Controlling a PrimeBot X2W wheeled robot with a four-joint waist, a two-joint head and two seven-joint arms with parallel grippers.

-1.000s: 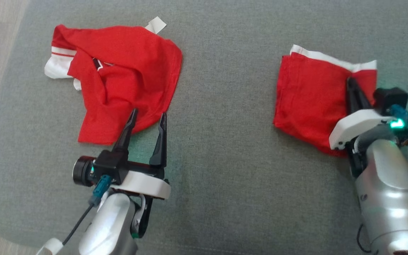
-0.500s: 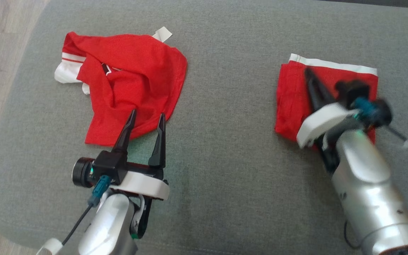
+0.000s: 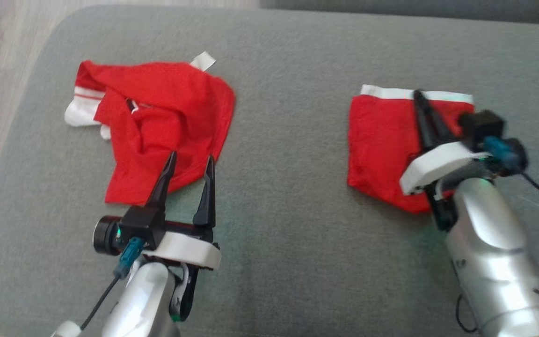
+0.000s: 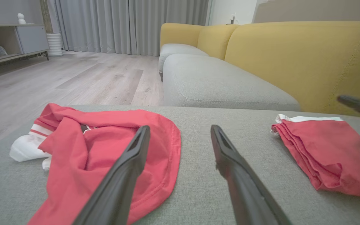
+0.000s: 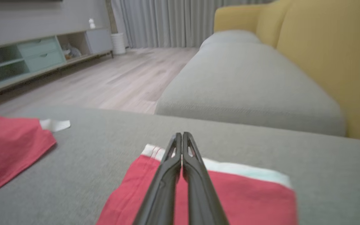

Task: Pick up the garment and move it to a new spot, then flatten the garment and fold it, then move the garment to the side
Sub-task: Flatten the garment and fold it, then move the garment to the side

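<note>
Grey cushion [image 3: 288, 187] between heap [image 3: 166, 121], folded garment [image 3: 377, 140]

Left claw [image 3: 189, 161] spread wide; right claw [image 3: 419, 96] pressed closed.

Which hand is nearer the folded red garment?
Right. The right hand, shut, is over the folded red garment; the left hand, open, is across the cushion at the edge of the crumpled garment.

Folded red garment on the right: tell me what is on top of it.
The right tool, shut, lies across the folded garment; contact is unclear. Its wrist hides the garment's lower right corner.
</note>
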